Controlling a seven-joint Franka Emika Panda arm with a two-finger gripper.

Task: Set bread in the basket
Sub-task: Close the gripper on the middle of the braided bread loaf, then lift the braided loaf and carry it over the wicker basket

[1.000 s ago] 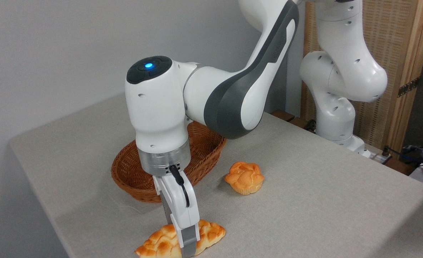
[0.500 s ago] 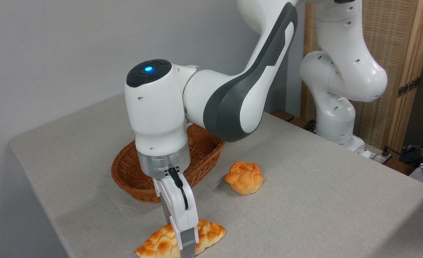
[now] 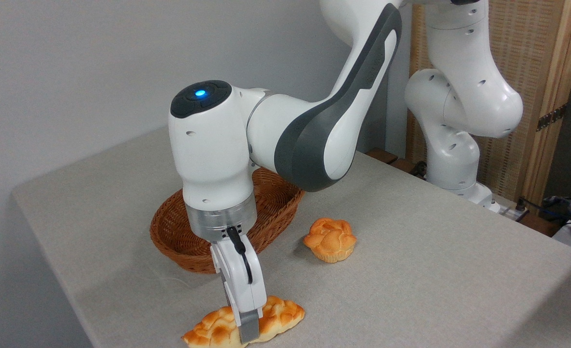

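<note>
table [image 3: 435,270] grey cloth top, wall behind on the left. basket [image 3: 179,241] sits left of centre, brown wicker oval, partly hidden behind the arm's wrist; the inside that shows holds nothing. arm [image 3: 314,140] comes in from the base at upper right and bends down in front of the basket, blue light lit on top of the wrist joint. gripper [image 3: 248,333] points straight down at the near table edge, over the middle of the bread [image 3: 217,328]. bread lies flat on the table in front of the basket, well outside it, long axis running left-low to right-high, pointed ends sticking out either side of the finger. near finger [image 3: 249,329] sits against the loaf's front side; far finger hidden behind it, so can't tell whether it's clamped on or just straddling. small round bun [image 3: 330,239] on the table right of the basket, apart from both basket and loaf. wooden screen [image 3: 532,72] at far right behind the base
</note>
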